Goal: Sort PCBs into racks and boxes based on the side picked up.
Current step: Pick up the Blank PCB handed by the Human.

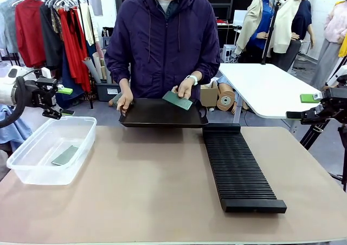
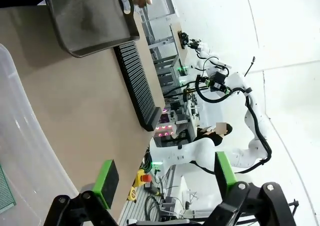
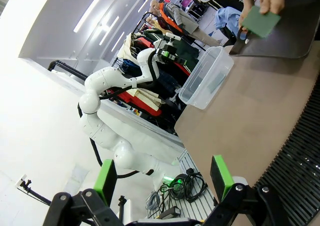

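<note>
A rail of hanging clothes (image 1: pixel 49 23) left, white table (image 1: pixel 265 88) right.

the left hand (image 1: pixel 66 101) and right hand (image 1: pixel 301 107) are black, with bright green pads (image 2: pixel 106 182) on bolted linkages. the arms (image 3: pixel 107 81) are white and rounded, trailed by black cables (image 2: pixel 256 123). the person (image 1: pixel 162 17) wears a purple zip jacket (image 1: pixel 162 50) and a white wristwatch (image 1: pixel 193 79).

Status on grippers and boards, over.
Left gripper open, right gripper open, both empty. One PCB in box, another PCB in person's hand over tray. Nothing blocking rack.
</note>
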`<move>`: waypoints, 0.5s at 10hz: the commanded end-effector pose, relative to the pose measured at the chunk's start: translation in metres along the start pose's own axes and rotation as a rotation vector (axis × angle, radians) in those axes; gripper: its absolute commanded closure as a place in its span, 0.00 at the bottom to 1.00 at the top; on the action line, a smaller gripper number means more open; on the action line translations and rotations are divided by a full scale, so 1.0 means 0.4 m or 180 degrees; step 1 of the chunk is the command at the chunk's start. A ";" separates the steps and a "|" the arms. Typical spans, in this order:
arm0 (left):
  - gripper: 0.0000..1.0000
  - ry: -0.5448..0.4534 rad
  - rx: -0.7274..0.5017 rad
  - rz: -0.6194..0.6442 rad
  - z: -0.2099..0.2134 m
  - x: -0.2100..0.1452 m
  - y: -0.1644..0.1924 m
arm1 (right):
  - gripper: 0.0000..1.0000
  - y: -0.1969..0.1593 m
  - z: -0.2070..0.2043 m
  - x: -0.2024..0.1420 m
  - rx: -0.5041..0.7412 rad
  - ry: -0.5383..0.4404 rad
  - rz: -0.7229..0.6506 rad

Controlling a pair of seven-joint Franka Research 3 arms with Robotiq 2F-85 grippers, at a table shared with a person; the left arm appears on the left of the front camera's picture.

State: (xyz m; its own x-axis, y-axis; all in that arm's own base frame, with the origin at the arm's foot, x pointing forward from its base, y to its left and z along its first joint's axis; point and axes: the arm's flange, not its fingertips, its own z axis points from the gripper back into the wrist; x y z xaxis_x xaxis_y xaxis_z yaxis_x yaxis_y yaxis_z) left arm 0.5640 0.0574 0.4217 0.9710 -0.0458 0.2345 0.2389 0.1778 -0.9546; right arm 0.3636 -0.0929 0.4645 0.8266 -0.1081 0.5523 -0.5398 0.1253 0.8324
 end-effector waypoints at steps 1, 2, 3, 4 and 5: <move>0.00 -0.0143 -0.0007 -0.0035 -0.010 -0.022 -0.014 | 0.00 0.004 0.000 0.000 0.0013 0.0001 0.0015; 0.00 -0.0133 -0.0014 -0.0006 -0.011 -0.024 -0.020 | 0.00 0.004 0.000 0.000 0.0013 0.0001 0.0015; 0.00 -0.0021 0.0004 0.0004 0.000 -0.003 -0.001 | 0.00 0.004 0.000 0.000 0.0013 0.0001 0.0015; 0.00 -0.0021 0.0004 0.0004 0.000 -0.003 -0.001 | 0.00 0.004 0.000 0.000 0.0013 0.0001 0.0015; 0.00 -0.0021 0.0004 0.0004 0.000 -0.003 -0.001 | 0.00 0.004 0.000 0.000 0.0013 0.0001 0.0015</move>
State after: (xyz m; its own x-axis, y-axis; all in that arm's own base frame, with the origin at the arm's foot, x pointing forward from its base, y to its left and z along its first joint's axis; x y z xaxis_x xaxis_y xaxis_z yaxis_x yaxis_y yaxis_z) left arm 0.5622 0.0565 0.4199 0.9723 -0.0362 0.2307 0.2335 0.1790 -0.9557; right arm 0.3636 -0.0929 0.4645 0.8266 -0.1082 0.5523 -0.5398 0.1253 0.8324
